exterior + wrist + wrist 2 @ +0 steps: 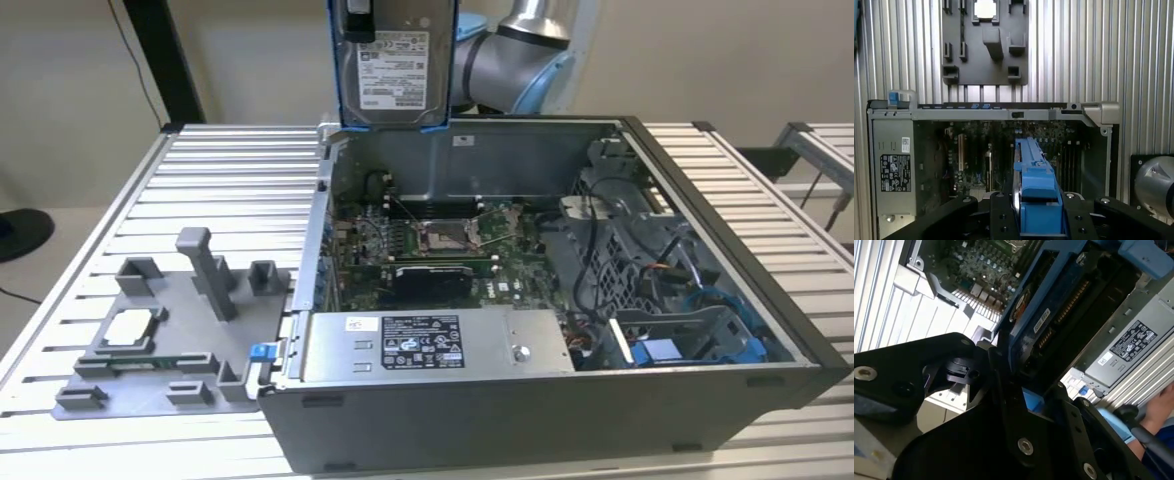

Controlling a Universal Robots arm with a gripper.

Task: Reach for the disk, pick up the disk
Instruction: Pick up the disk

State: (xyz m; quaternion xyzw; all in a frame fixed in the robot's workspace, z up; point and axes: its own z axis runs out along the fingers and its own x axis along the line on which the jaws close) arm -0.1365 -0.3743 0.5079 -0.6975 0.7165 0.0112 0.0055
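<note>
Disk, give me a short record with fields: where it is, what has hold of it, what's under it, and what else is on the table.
disk: silver-grey hard drive in a blue bracket, held upright above the inside of the open computer case
gripper: shut on the disk, one black finger on either side of the bracket
inside the case: motherboard; power supply along the near wall
exterior view's left: grey fixture tray with a small square chip in it
table: slatted metal
</note>
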